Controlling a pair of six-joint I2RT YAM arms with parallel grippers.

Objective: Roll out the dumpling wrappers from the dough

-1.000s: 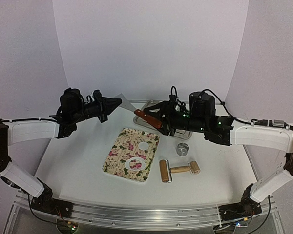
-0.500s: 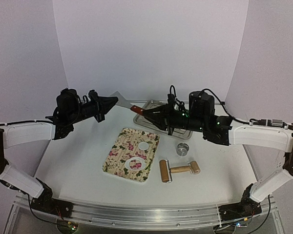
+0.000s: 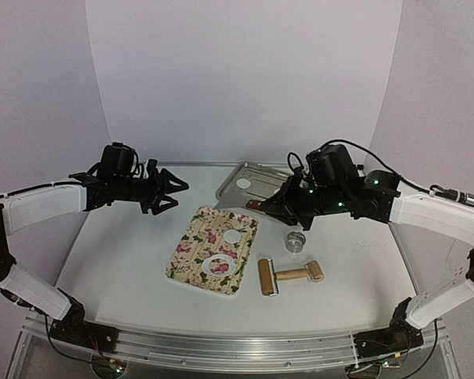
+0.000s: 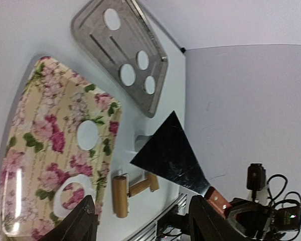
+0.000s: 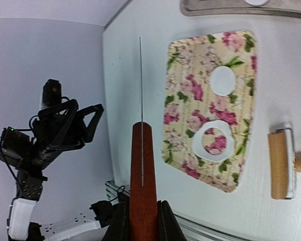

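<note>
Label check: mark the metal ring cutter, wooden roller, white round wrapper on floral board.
Metal ring cutter [image 3: 296, 245]: top view, front wall.
Wooden roller [image 3: 266, 276]: top view, drum.
White round wrapper [image 3: 233, 236]: top view, centre.

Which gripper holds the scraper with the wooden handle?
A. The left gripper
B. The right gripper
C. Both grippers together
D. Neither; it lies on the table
B: in the right wrist view the right gripper is closed on the red-brown handle of the scraper, while the left gripper stands open and empty.
</note>
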